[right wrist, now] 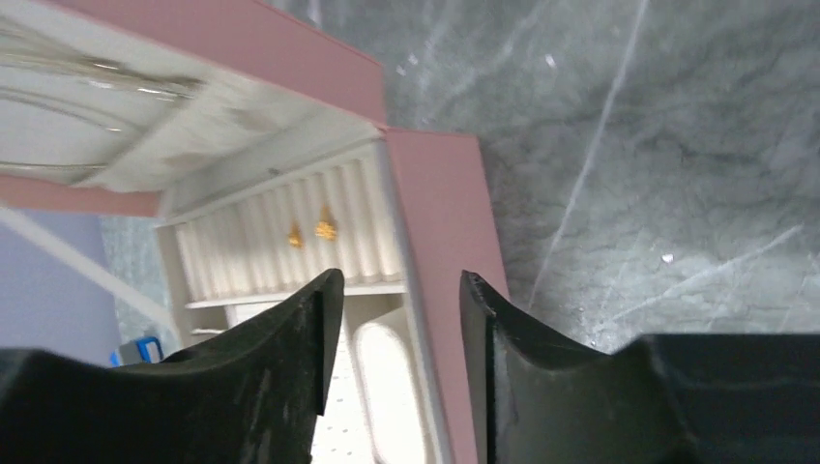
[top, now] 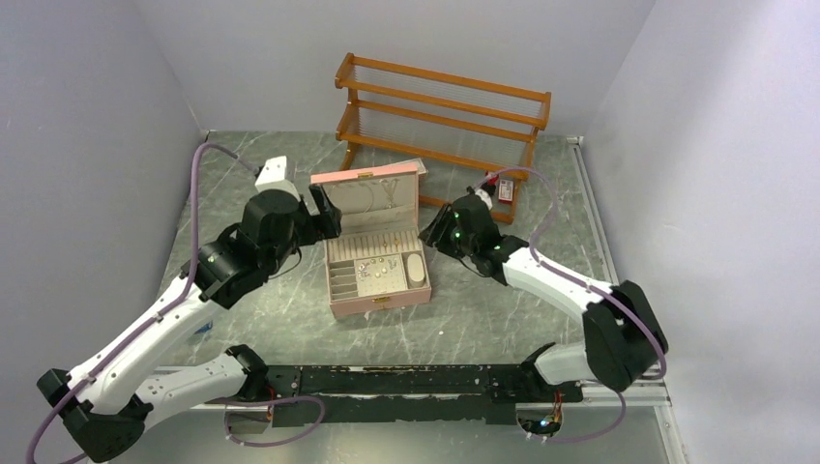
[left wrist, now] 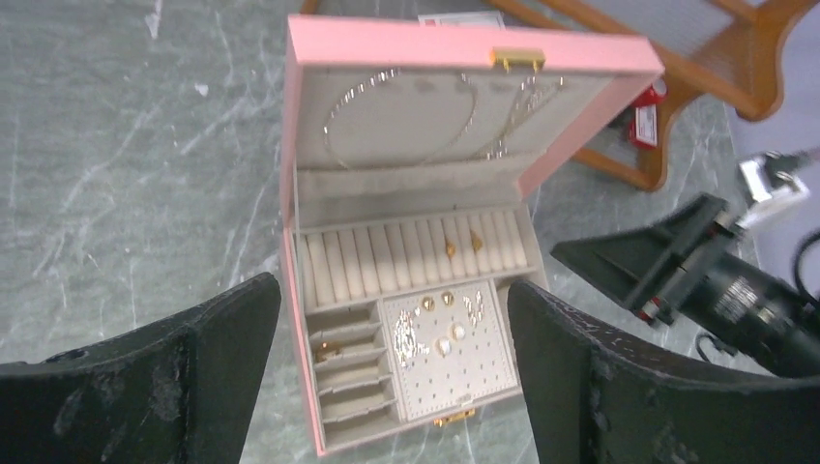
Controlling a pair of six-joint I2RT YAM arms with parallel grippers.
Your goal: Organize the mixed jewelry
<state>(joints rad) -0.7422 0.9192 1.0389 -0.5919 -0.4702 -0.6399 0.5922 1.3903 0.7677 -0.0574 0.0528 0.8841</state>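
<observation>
The pink jewelry box stands open mid-table, lid upright. Thin silvery chains hang inside the lid. Two tiny gold rings sit in the ring rolls, also seen from the right wrist as gold rings. Earring-like bits lie on the perforated pad, and a gold piece rests in a left slot. My left gripper hovers open at the box's left rear, empty. My right gripper is open over the box's right wall, holding nothing.
A wooden rack stands at the back. A small red-and-black bottle sits by the rack's right foot, just behind the right wrist. A small blue object lies left of the box. Grey walls close three sides.
</observation>
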